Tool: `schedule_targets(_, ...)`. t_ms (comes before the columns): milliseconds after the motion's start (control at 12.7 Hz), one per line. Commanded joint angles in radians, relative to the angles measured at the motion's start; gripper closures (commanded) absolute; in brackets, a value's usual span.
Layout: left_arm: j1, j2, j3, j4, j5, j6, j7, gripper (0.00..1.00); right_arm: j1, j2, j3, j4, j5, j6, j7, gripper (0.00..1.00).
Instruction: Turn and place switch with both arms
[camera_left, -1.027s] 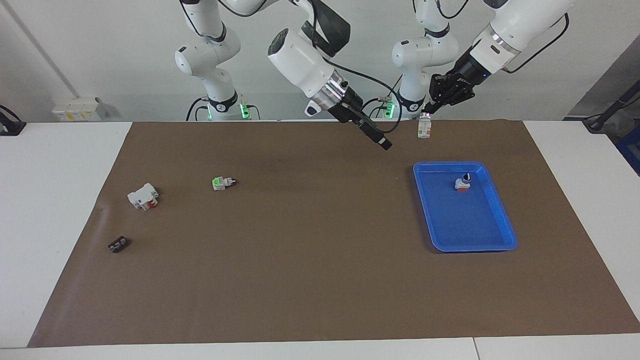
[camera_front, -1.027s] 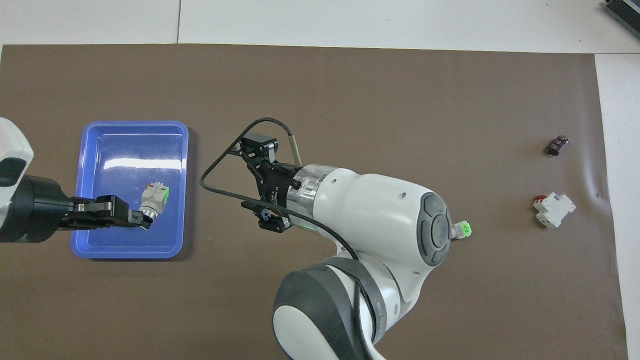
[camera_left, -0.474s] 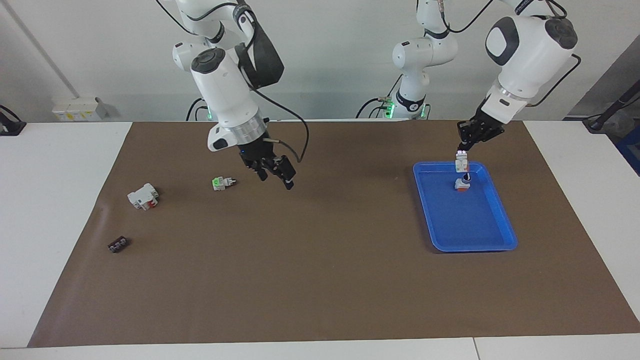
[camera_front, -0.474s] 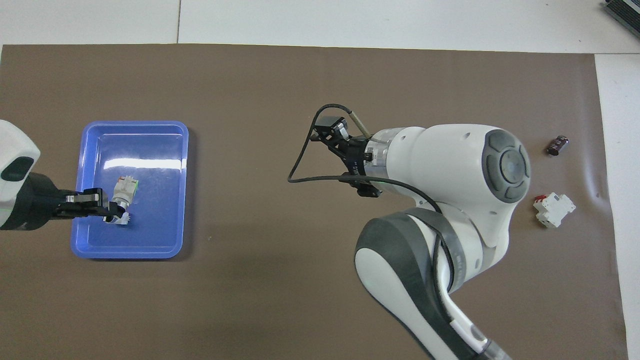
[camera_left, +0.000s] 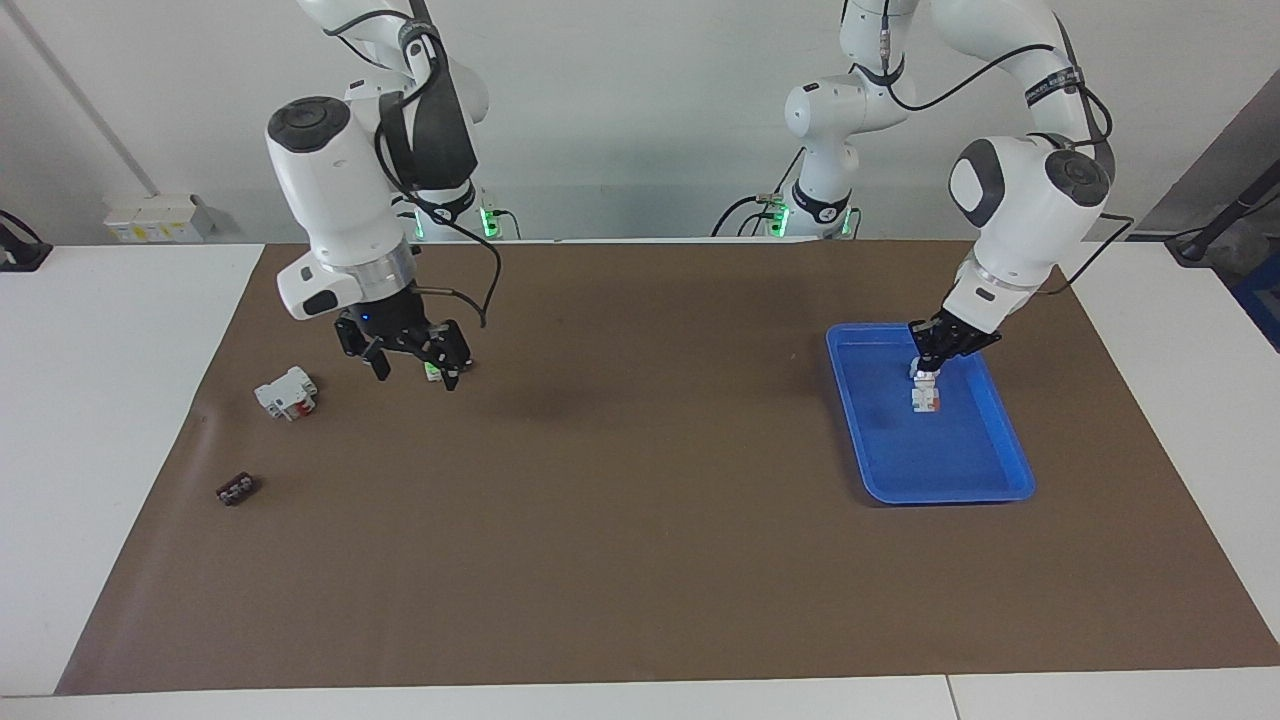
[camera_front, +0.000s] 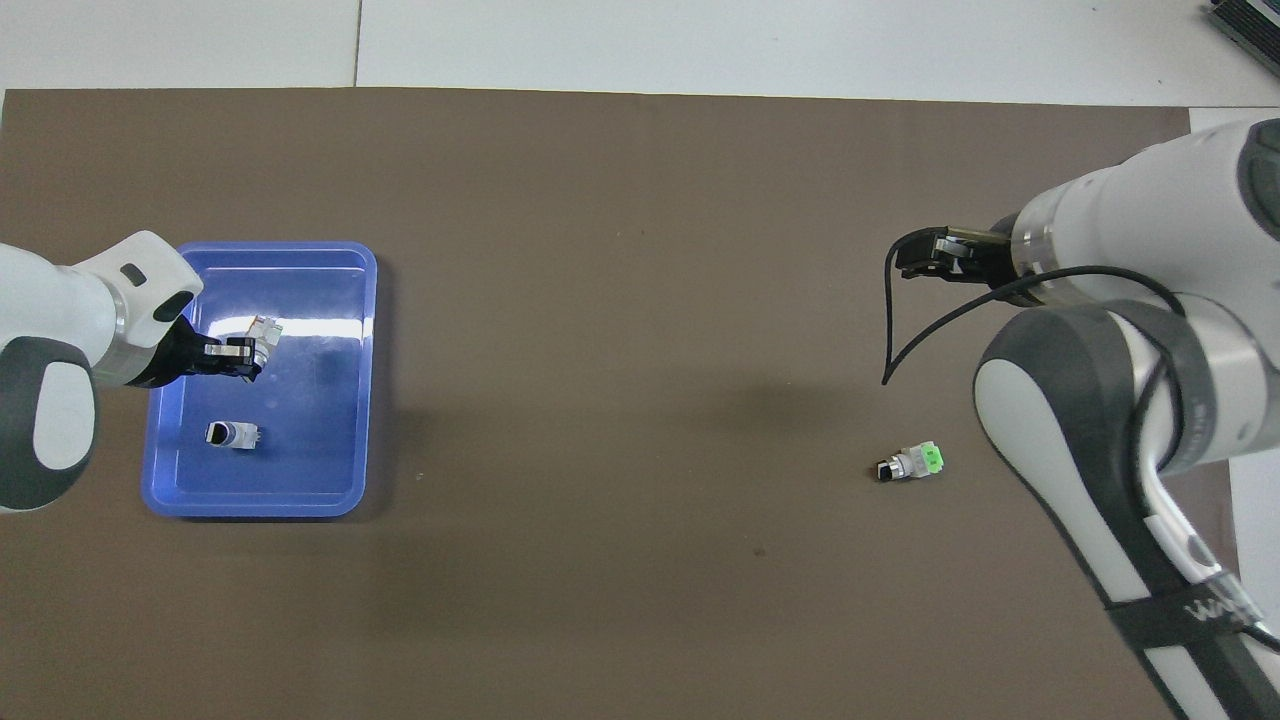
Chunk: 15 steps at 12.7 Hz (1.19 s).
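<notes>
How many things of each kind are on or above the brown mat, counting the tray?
Grey switches: 3 (pale grey push-button switch with green dot, grey switch with black knob and red base, grey switch with bright-green end)
White block-shaped breaker with red part: 1
Small black ridged part: 1
Blue plastic tray: 1
Total: 6

Three small grey push-button switches (camera_front: 262, 331) (camera_front: 232, 434) (camera_front: 910, 463), one shallow blue plastic tray (camera_left: 1000, 470), one white-and-red breaker block (camera_left: 286, 392), one small dark cylinder (camera_left: 236, 489).

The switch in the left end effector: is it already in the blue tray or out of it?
I cannot tell. The left end effector holds the switch over the blue tray; whether it is down inside, resting on the floor, or still clear of the tray, the views do not settle.
</notes>
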<state>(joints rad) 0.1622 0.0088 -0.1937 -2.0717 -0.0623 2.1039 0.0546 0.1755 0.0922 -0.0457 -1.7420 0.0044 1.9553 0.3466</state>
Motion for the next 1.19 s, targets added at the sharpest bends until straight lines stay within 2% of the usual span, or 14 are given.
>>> schedule_targets(0, -0.039, 0.022, 0.000, 0.080, 0.024, -0.022, 0.004, 0.62, -0.072, -0.046, 0.009, 0.074, -0.021, -0.154, -0.115, 0.00)
schedule_targets(158, -0.059, 0.060, 0.000, 0.189, 0.027, -0.115, 0.005, 0.61, -0.151, -0.084, 0.021, 0.090, -0.009, -0.214, -0.190, 0.00)
schedule_targets(474, -0.118, 0.137, -0.003, 0.462, 0.062, -0.370, 0.004, 0.60, -0.179, -0.085, 0.007, 0.255, -0.007, -0.436, -0.202, 0.00)
schedule_targets(711, -0.162, 0.132, -0.004, 0.574, 0.111, -0.556, 0.004, 0.61, -0.180, -0.092, 0.012, 0.265, -0.008, -0.508, -0.199, 0.00)
schedule_targets(869, -0.171, 0.131, -0.007, 0.671, 0.130, -0.700, 0.004, 0.62, -0.177, -0.097, 0.014, 0.256, 0.000, -0.495, -0.187, 0.00)
schedule_targets(1027, -0.171, 0.128, -0.006, 0.712, 0.130, -0.794, 0.004, 0.60, -0.171, -0.109, 0.017, 0.237, -0.007, -0.499, -0.164, 0.00)
schedule_targets(1107, -0.171, 0.088, -0.009, 0.703, 0.125, -0.774, 0.008, 0.46, -0.169, -0.120, 0.017, 0.216, -0.012, -0.496, -0.169, 0.00)
